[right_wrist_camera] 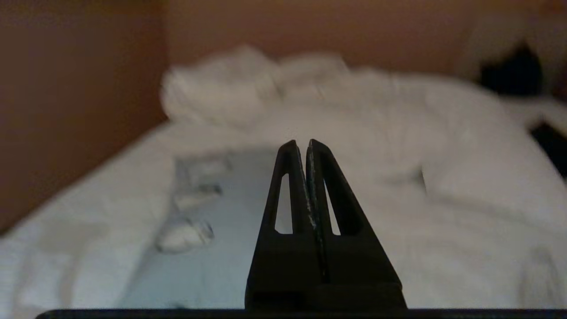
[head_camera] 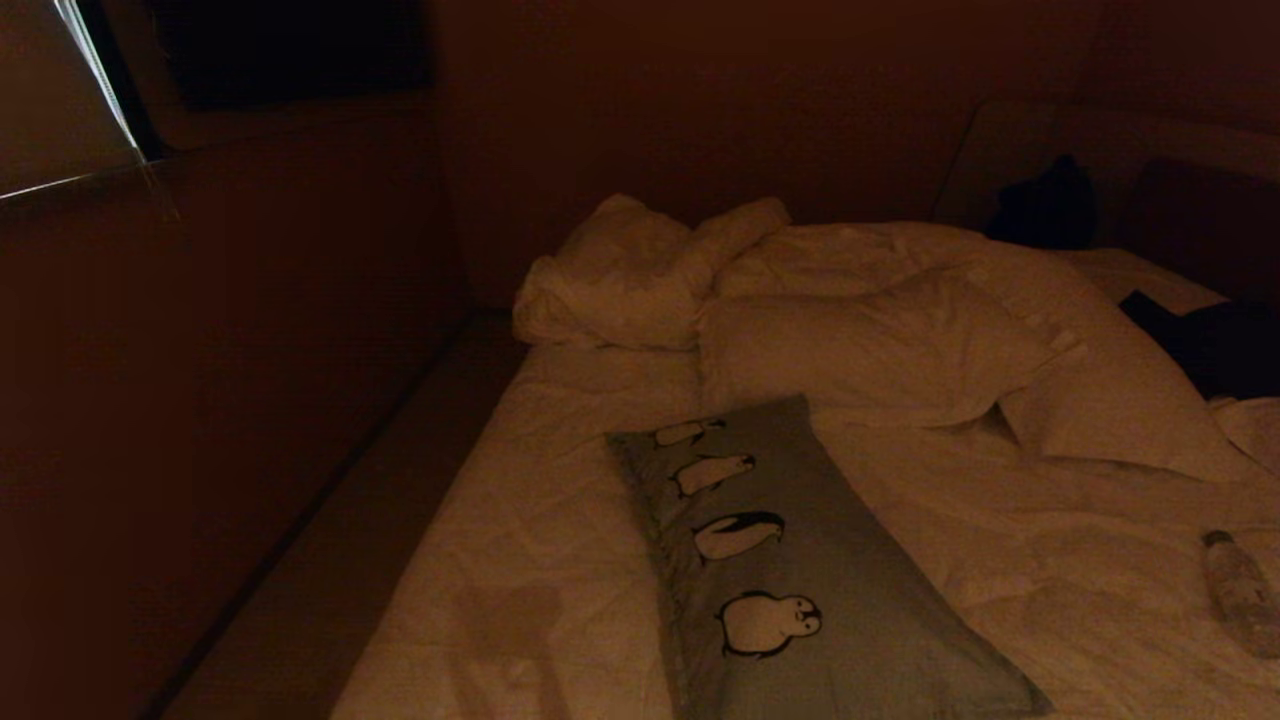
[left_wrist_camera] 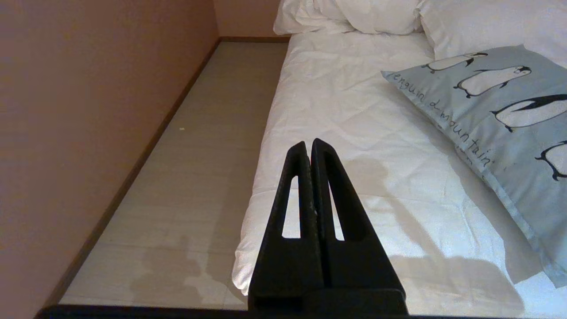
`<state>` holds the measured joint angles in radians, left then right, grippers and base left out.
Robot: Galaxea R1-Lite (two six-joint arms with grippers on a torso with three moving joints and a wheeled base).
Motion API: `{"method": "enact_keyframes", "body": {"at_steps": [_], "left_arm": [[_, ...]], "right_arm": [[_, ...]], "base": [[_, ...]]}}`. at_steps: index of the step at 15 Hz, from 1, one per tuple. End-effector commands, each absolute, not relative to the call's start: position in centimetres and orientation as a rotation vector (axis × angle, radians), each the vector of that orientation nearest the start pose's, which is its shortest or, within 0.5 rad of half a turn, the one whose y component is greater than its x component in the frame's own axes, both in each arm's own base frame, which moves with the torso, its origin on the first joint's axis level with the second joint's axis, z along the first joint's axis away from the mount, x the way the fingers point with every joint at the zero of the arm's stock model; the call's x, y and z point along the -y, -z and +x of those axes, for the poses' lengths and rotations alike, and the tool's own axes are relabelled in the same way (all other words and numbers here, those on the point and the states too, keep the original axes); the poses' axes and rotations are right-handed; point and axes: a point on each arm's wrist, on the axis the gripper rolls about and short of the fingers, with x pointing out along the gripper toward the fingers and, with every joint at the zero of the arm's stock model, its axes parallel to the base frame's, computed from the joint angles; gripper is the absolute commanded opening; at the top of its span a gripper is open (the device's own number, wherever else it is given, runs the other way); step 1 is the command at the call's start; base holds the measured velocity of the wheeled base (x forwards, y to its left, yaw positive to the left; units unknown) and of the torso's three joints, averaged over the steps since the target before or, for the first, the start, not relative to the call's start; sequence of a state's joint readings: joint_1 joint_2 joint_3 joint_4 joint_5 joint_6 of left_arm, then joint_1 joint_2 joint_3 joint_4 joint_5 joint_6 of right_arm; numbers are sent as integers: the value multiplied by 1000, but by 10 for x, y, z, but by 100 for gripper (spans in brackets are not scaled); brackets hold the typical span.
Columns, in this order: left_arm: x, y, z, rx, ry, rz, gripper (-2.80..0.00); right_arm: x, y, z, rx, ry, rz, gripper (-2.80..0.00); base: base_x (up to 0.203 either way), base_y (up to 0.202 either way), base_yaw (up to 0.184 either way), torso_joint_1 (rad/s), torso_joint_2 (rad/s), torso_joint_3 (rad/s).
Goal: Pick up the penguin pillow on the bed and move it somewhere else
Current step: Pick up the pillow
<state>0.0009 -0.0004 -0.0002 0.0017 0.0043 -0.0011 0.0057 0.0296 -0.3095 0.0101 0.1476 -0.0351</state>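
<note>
My right gripper (right_wrist_camera: 301,144) has its fingers pressed together with nothing between them, and it points out over the bed (head_camera: 560,560) toward the pillow (right_wrist_camera: 230,248). My left gripper (left_wrist_camera: 308,144) is pinched together and empty as well, over the near left part of the bed, just inside the edge by the strip of floor (left_wrist_camera: 195,168) beside the wall (left_wrist_camera: 88,110). Neither arm shows in the head view, so I judge both are low and close to the body.

The pillow (head_camera: 800,580) lies flat on the sheet, long side running away from me, its near end at the bottom edge of the head view and its far end just short of the rumpled duvet (head_camera: 860,320). It sits left of centre on the bed, with bare sheet on both sides. A bottle (head_camera: 1242,592) lies well apart on the right, and some dark clothing (head_camera: 1215,340) further back on that side.

I read this as the very start: the reach has not closed on anything and the pillow is untouched. Next I need to spread the right fingers, bring them down to the near end or a long edge, and pinch a fold of fabric, since a flat soft pillow offers little to bite. Once lifted it will sag, so I would carry it high enough to clear the sheet.
</note>
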Motion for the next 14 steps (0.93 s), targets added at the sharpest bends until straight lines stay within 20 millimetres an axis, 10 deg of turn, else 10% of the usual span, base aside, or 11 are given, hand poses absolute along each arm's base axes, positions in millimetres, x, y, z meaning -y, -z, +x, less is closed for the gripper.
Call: {"method": "enact_keyframes", "body": {"at_steps": [1,14], "left_arm": [[0,-75,-23,-1,-5,-2,-280],[0,-75,-23,0,-6,-2,-280]], "right_arm": [[-4,-176,-49,244,-203,-59,-280],[-8,-266,168,-223,-276,23,-280]], "base": [[0,0,0,0,0,0],[0,0,0,0,0,0]]}}
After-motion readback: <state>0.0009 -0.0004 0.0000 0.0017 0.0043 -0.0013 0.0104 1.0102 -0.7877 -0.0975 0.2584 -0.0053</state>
